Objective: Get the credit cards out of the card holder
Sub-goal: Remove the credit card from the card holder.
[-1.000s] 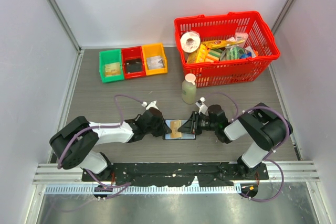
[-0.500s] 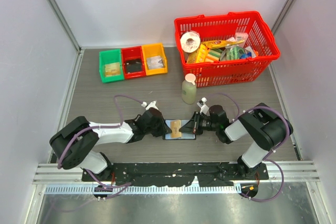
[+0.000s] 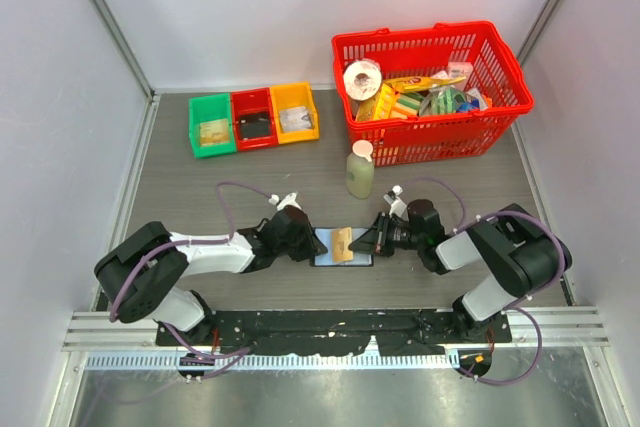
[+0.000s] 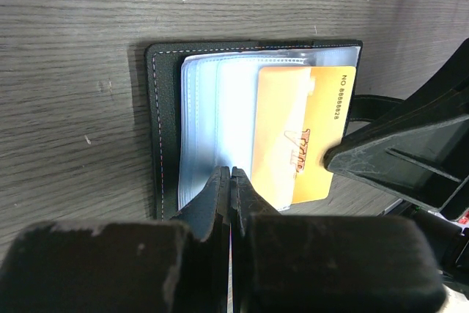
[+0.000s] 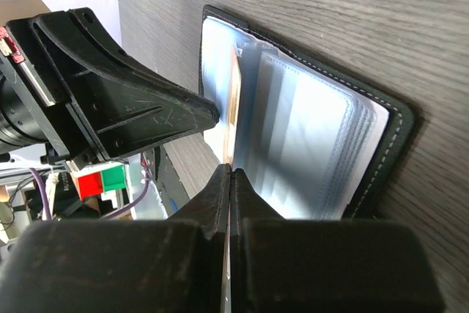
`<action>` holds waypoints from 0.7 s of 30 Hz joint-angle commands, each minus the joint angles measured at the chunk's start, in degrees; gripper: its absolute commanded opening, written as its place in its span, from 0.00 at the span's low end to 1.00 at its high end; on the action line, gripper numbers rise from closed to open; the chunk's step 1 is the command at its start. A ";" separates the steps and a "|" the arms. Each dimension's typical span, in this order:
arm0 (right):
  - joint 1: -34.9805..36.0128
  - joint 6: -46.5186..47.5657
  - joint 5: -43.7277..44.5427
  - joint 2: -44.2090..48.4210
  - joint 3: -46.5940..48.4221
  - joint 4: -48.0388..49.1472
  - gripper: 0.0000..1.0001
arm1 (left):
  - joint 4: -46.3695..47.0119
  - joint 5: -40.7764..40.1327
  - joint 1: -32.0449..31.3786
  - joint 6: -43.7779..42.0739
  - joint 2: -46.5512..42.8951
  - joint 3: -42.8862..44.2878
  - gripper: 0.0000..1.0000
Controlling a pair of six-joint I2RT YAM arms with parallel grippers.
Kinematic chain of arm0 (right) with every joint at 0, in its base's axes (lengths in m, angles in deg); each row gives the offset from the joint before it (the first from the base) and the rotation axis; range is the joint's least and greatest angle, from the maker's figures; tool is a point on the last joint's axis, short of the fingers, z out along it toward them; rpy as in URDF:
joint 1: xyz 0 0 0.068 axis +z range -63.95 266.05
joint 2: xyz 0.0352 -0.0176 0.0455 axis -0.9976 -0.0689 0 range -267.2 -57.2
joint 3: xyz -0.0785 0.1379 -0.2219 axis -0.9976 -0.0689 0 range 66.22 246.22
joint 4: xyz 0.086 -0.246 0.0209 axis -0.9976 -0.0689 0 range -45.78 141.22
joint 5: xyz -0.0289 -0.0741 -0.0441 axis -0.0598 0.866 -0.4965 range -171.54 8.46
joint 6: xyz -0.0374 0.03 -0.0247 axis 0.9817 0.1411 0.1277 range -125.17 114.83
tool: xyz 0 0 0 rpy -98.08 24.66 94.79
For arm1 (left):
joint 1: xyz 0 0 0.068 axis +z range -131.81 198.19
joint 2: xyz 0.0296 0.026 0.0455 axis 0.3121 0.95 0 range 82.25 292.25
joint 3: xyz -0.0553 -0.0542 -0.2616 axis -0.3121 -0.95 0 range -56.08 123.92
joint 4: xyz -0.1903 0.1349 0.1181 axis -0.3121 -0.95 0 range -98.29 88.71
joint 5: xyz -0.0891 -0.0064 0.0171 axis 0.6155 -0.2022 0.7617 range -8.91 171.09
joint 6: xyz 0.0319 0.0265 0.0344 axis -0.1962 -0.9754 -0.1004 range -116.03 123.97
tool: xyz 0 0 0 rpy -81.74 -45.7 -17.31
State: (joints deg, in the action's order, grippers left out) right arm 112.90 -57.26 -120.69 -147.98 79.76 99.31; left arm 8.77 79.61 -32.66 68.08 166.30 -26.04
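The black card holder (image 3: 352, 259) lies open on the table between my two grippers, its pale blue plastic sleeves (image 4: 216, 119) facing up. A yellow-orange credit card (image 4: 304, 133) sticks partway out of a sleeve towards the right arm. My right gripper (image 5: 231, 170) is shut on that card's outer edge, and the card (image 5: 236, 100) runs edge-on into its tips. My left gripper (image 4: 231, 174) is shut, with its tips resting on the sleeves at the holder's left half (image 4: 165, 122). In the top view the left gripper (image 3: 316, 244) and right gripper (image 3: 364, 243) face each other across the holder.
A pale green bottle (image 3: 359, 172) stands just behind the holder. A red basket (image 3: 440, 139) full of groceries sits at the back right. Green (image 3: 210, 100), red (image 3: 251, 95) and orange (image 3: 291, 88) trays stand in a row at the back left.
The right gripper has closed on the yellow card and drawn back to the right. The card has slid a little further out. The left gripper has stayed put.
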 commanded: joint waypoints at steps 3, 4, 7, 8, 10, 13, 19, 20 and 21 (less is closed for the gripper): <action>-2.06 5.95 0.04 7.97 0.96 -10.55 0.01 | -6.20 -2.92 -0.13 -1.27 0.24 -2.44 0.00; -2.24 8.13 1.18 10.69 1.31 -15.79 0.01 | -6.20 -3.01 -0.13 -1.36 -0.37 -2.53 0.00; -2.50 13.58 4.61 15.98 4.20 -27.50 0.01 | -6.37 -3.44 -0.13 -1.71 -2.22 -2.53 0.00; -2.59 15.86 6.01 18.34 5.43 -33.19 0.01 | -6.46 -3.62 -0.13 -2.06 -3.01 -2.45 0.00; -2.86 17.98 7.51 21.07 6.58 -38.94 0.01 | -6.72 -3.62 -0.21 -2.59 -4.50 -2.09 0.00; -2.94 19.05 8.39 23.72 7.55 -43.34 0.01 | -7.51 -3.97 -0.04 -3.91 -7.23 -1.31 0.10; -2.94 20.10 7.35 28.46 9.22 -47.30 0.01 | -11.80 -5.20 0.84 -9.52 -15.22 1.59 0.59; -2.94 20.28 6.99 29.60 9.92 -47.74 0.01 | -12.52 -4.60 1.45 -11.02 -16.62 2.21 0.66; -2.94 20.89 6.38 31.09 10.27 -47.74 0.01 | -13.31 -3.55 2.06 -12.95 -17.60 3.08 0.74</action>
State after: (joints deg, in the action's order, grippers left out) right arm 110.19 -39.45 -113.35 -121.38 86.40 54.88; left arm -0.98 76.18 -32.22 61.96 153.64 -27.00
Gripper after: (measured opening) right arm 0.027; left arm 0.628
